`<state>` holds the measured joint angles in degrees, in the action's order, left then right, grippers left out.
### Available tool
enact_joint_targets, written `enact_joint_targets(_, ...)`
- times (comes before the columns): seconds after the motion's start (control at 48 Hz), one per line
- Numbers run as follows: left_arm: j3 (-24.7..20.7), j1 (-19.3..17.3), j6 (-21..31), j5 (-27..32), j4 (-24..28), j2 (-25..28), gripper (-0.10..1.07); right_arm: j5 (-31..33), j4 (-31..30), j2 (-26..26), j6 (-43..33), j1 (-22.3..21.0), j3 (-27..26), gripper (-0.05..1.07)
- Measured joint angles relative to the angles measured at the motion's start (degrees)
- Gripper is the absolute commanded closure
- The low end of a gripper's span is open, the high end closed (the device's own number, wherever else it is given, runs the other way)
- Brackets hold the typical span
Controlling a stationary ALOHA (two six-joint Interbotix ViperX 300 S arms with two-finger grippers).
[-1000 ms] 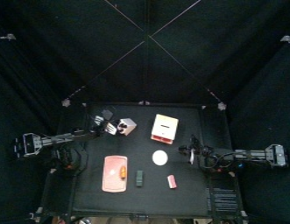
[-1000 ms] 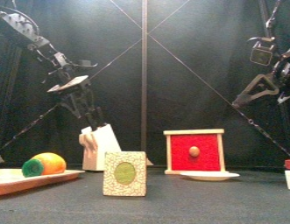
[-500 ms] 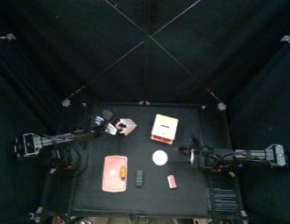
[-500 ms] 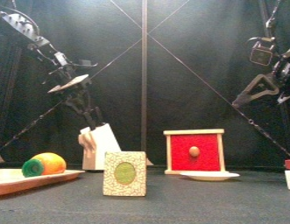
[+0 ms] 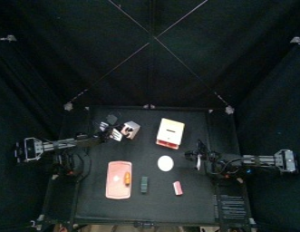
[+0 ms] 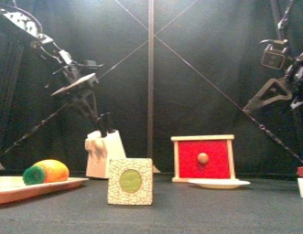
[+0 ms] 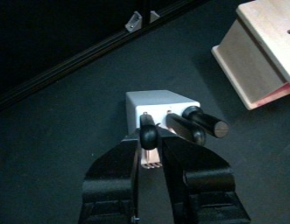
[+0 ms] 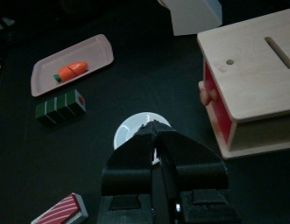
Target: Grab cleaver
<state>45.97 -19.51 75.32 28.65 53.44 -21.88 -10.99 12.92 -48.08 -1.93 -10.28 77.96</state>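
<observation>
The cleaver [image 7: 151, 156] stands handle-up in a whitish knife block [image 7: 155, 103] beside two black handles [image 7: 194, 124]. My left gripper [image 7: 151, 144] reaches down onto the block, and its jaws are shut on a black handle. In the top view the block [image 5: 128, 129] sits at the table's back left, with the left gripper [image 5: 112, 130] against it. From the front, the left gripper [image 6: 102, 123] hangs just over the block [image 6: 104, 155]. My right gripper [image 8: 155, 134] is shut on nothing and hovers over a white plate [image 8: 137, 129].
A yellow-white box [image 5: 171, 133] with a red front [image 6: 202, 157] stands right of the block. A pink tray [image 5: 117, 177] carries an orange piece [image 6: 46, 171]. A green block [image 6: 130, 181] and a red piece [image 5: 178, 188] lie near the front edge.
The left gripper's jaws have narrowed from wide open onto the handle at the block. The right arm has not moved.
</observation>
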Motion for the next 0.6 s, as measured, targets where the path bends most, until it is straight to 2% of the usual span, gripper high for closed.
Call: enact_joint_targets(0.604,-0.2,0.3,0.0,1.6,-0.4,0.0,0.43,0.0,0.1,0.0,-0.1,0.0,0.0,0.99)
